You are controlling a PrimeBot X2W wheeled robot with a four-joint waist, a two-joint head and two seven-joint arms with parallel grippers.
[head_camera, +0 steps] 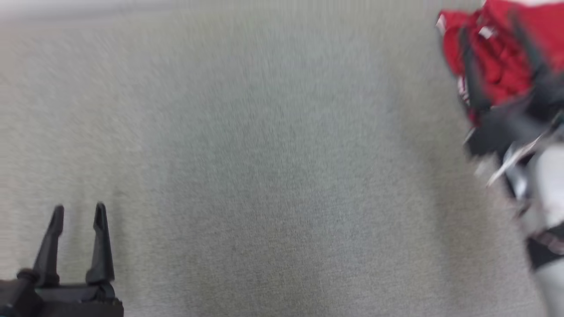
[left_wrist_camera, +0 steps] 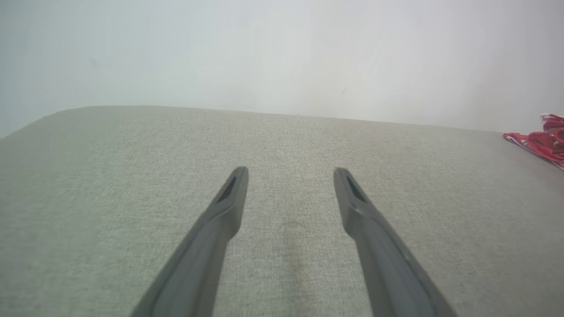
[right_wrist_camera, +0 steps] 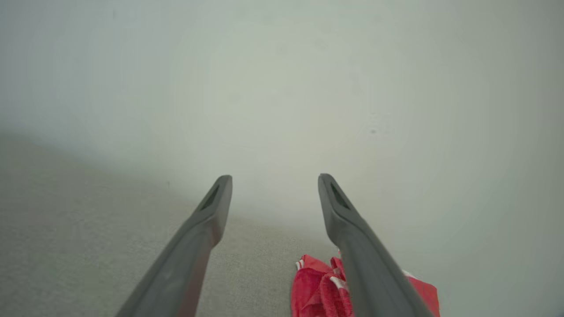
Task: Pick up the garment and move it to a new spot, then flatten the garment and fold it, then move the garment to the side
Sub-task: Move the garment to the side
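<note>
At far right on the grey worktop [head_camera: 264,176], the crumpled red garment [head_camera: 493,66] lies ungripped; left end effector [head_camera: 79,213] and right end effector [right_wrist_camera: 274,185] gape empty. Drawing back seems next, leaving it at the side.

Head view: high over the surface [head_camera: 264,176], facing steeply down and blurred; the left gripper [head_camera: 79,209] rises at lower left, and the garment [head_camera: 498,66] lies at upper right.
Left wrist view: low and near the surface, sighting along the left gripper across it to a pale wall [left_wrist_camera: 282,53]; the garment sits at the far right edge.
Right wrist view: raised higher, sighting along the right gripper [right_wrist_camera: 274,178] at the wall; the garment lies close below, partly behind one finger [right_wrist_camera: 370,264].
Shared ground: all three views take in the surface and the garment.
</note>
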